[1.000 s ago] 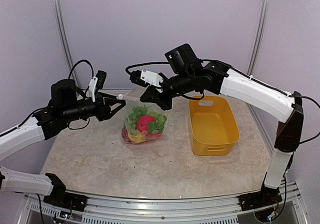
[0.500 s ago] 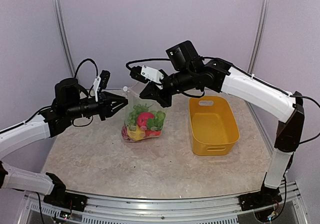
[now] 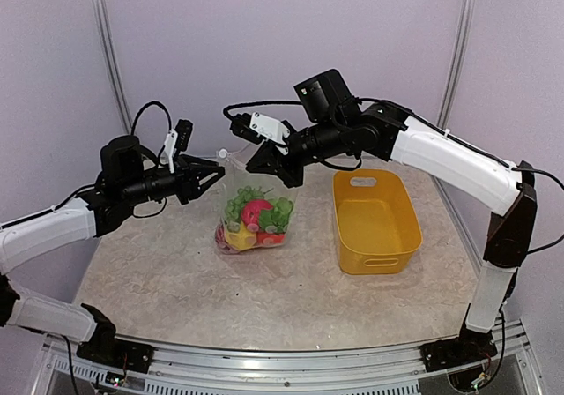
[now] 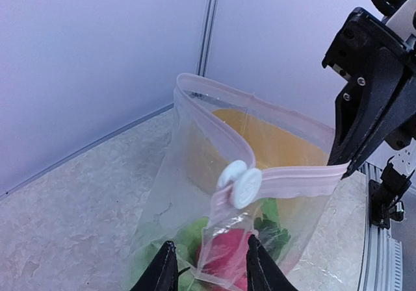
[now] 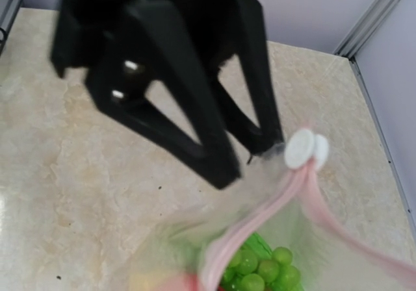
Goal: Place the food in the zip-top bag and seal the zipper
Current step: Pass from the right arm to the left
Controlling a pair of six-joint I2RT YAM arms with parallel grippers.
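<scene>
The clear zip-top bag stands upright mid-table. It holds the food: a red piece, yellow and green ones, and green grapes. My right gripper is shut on the right end of the pink zipper strip and holds the mouth up. The white slider sits at the strip's left end. My left gripper is open just below the slider, its black fingertips either side of the bag's corner flap. In the right wrist view the left gripper faces the slider.
A yellow plastic basket stands to the right of the bag, under the right arm. Purple walls close in the back and sides of the marbled table.
My left gripper has moved to the right, to the bag's slider corner, and its jaws stand narrower than before. The right gripper has lifted the bag's mouth slightly.
</scene>
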